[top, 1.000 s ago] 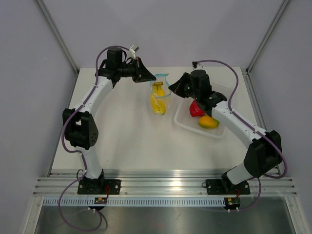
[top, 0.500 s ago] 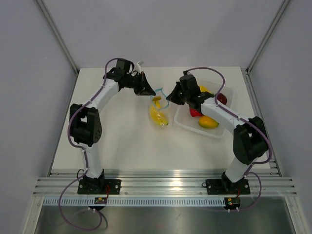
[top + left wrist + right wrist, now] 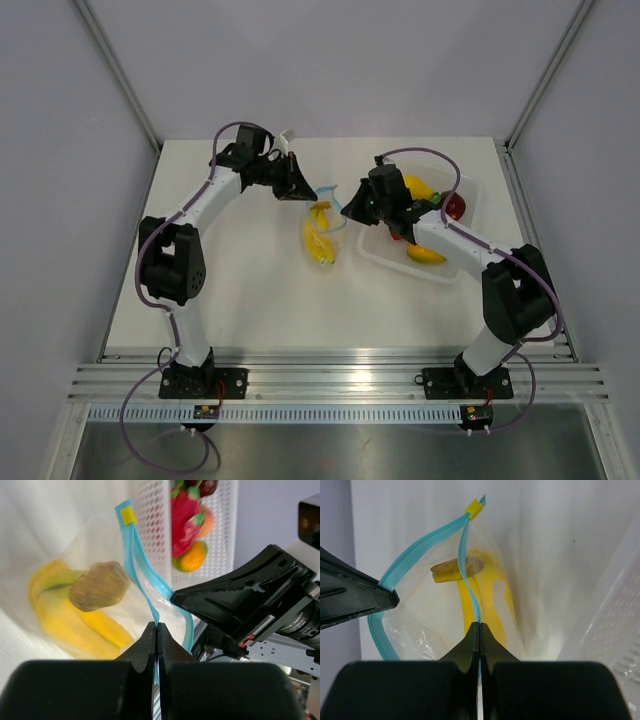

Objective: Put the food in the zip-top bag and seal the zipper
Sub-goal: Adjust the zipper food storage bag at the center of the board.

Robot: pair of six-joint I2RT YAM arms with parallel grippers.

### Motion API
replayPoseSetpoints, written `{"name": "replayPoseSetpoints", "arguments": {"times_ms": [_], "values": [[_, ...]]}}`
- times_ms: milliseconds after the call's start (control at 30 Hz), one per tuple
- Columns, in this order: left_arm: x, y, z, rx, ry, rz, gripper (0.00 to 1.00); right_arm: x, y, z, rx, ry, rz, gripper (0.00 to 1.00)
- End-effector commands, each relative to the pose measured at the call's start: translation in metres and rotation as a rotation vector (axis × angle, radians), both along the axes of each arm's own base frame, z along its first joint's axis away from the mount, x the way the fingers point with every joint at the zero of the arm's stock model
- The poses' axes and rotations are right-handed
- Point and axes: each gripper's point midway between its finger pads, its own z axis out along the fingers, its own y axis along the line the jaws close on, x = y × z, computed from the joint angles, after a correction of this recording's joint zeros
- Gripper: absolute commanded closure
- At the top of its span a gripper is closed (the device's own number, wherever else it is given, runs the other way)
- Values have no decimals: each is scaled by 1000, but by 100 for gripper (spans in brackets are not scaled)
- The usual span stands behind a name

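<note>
**Banana bagged, mouth open, zipper unsealed**

The left end effector (image 3: 156, 627) and the right end effector (image 3: 479, 627) are each clamped on one lip of the light-blue zipper (image 3: 134, 550). Together they spread the zip-top bag (image 3: 325, 225) near the middle of the worktop (image 3: 230, 290). The banana bunch (image 3: 320, 240) is inside the bag. Other toy fruits (image 3: 427, 252) sit in the white tray (image 3: 385, 262) at the bag's 3 o'clock. By my reading, bagging those fruits and sealing the zipper are what remain.
</note>
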Motion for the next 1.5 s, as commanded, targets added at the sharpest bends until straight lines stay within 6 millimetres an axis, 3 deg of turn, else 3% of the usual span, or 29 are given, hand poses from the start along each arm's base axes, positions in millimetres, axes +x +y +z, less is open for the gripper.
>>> {"name": "replayPoseSetpoints", "arguments": {"times_ms": [0,33,100,133,167,200,267,300,367,467,500,700,800,833,933,1000,1033,1067,1100,1133,1167,1233,1267,1300,1367,1433,1467], "values": [[-6,0,-15,18,1,-17,100,-8,2,-20,-34,24,23,100],[-5,2,-7,26,-28,-9,100,-9,2,-19,-28,23,24,100],[-3,4,11,43,-57,3,77,-10,3,-10,-12,10,19,100],[-2,7,16,69,-77,12,63,-10,4,-3,-2,-1,19,100],[-8,11,19,93,-50,16,33,-9,4,0,4,-3,19,100],[-7,16,20,132,-51,38,21,-10,5,4,9,-5,16,100],[-15,24,32,183,-39,63,7,-11,7,12,26,-16,19,100],[-13,33,29,241,-33,116,7,-12,9,16,31,-21,21,100],[-28,43,29,276,23,165,7,-15,12,19,40,-24,25,100],[-47,57,6,361,116,262,13,-19,17,22,46,-29,30,100],[-54,59,9,379,107,294,15,-21,19,22,46,-29,35,100],[-85,43,-9,384,176,379,16,-23,23,22,40,-30,43,100],[-88,36,-22,387,220,404,24,-24,23,22,37,-28,47,100],[-88,35,-27,396,234,407,33,-25,22,22,37,-28,46,100],[-90,30,-38,394,261,401,43,-28,22,22,34,-28,45,100],[-89,30,-41,401,259,403,61,-29,21,22,32,-29,43,100],[-85,29,-36,397,241,401,71,-29,19,22,28,-28,37,100],[-83,29,-37,407,236,393,92,-30,19,22,28,-29,37,100],[-78,29,-31,414,201,376,100,-26,14,23,14,-42,11,100],[-66,25,-11,392,146,368,100,-24,12,26,5,-55,7,100],[-61,24,-8,408,136,354,100,-20,9,30,-21,-81,2,100],[-49,24,12,416,59,330,100,-3,3,57,-44,-152,-35,100],[-38,21,40,387,-4,329,100,2,2,68,-61,-186,-26,100],[-34,21,50,388,-41,320,100,10,4,92,-55,-233,-26,100],[-28,21,75,365,-100,321,100,13,3,107,-70,-273,-14,100],[-32,19,81,349,-112,301,100,9,5,113,-56,-286,-1,100],[-35,19,68,358,-85,295,100,7,5,109,-50,-272,0,100]]}}
